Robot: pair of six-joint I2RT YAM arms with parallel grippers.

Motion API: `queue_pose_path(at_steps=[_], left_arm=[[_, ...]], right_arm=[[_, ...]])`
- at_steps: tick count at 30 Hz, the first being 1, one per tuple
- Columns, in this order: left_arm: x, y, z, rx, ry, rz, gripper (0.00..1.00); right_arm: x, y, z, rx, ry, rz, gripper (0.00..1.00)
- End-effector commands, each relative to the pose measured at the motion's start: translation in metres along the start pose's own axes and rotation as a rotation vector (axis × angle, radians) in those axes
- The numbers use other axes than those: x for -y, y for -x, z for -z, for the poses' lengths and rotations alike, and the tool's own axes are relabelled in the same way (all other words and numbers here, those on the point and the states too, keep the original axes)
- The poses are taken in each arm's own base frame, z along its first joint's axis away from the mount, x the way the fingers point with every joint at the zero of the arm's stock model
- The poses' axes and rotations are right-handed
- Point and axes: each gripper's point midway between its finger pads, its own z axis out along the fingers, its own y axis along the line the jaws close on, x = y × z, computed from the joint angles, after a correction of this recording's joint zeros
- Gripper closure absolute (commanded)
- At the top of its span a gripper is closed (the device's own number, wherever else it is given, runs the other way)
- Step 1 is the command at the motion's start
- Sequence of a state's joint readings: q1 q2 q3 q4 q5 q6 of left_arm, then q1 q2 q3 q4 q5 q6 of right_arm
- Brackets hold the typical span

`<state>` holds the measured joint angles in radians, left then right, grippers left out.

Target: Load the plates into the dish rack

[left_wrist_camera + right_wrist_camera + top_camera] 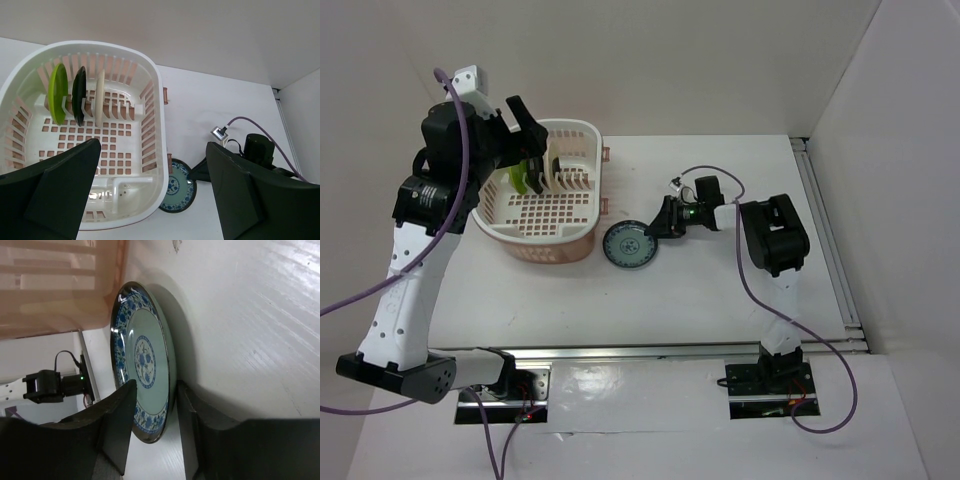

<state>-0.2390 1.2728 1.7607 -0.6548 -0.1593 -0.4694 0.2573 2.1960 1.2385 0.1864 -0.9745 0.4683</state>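
Note:
The pale pink dish rack stands at the back left of the table. The lime green plate, the black plate and the cream plate stand upright side by side between its pegs. The blue-green patterned plate lies on the table just right of the rack. My right gripper is low at the plate's right edge. In the right wrist view its open fingers straddle the plate's rim, with a gap on the upper side. My left gripper hovers wide open and empty above the rack.
The rack's near wall is close beside the plate. An aluminium rail runs along the table's right edge. White walls enclose the back and sides. A purple cable loops over the right arm.

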Motion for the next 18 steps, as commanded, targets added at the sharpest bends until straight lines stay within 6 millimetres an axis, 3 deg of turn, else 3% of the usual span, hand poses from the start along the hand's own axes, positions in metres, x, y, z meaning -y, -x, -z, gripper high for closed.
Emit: queue_pose_path(at_steps=[1,6,7,9,12,16,18], left_arm=[[0.001,0.010,0.001,0.039,0.006,-0.033,0.00],[0.000,0.007,0.000,0.030,0.010,-0.034,0.00],[0.000,0.007,0.000,0.030,0.010,-0.034,0.00],[-0.003,0.004,-0.002,0.026,0.023,-0.036,0.00],[-0.003,0.004,-0.002,0.026,0.023,-0.036,0.00],[-0.003,0.002,-0.006,0.017,0.026,-0.037,0.00],[-0.001,0.003,-0.007,0.015,0.017,-0.037,0.00]], right_arm=[[0.084,-0.072,-0.005,-0.128,-0.290,-0.189,0.54],[0.099,-0.068,0.000,-0.121,-0.349,-0.222,0.69],[0.102,-0.069,0.001,-0.118,-0.369,-0.239,0.77],[0.105,-0.063,0.003,-0.102,-0.381,-0.236,0.81],[0.109,-0.057,0.007,-0.085,-0.403,-0.249,0.98],[0.105,-0.038,0.016,-0.033,-0.408,-0.263,1.00],[0.104,-0.013,0.031,0.042,-0.444,-0.250,1.00]])
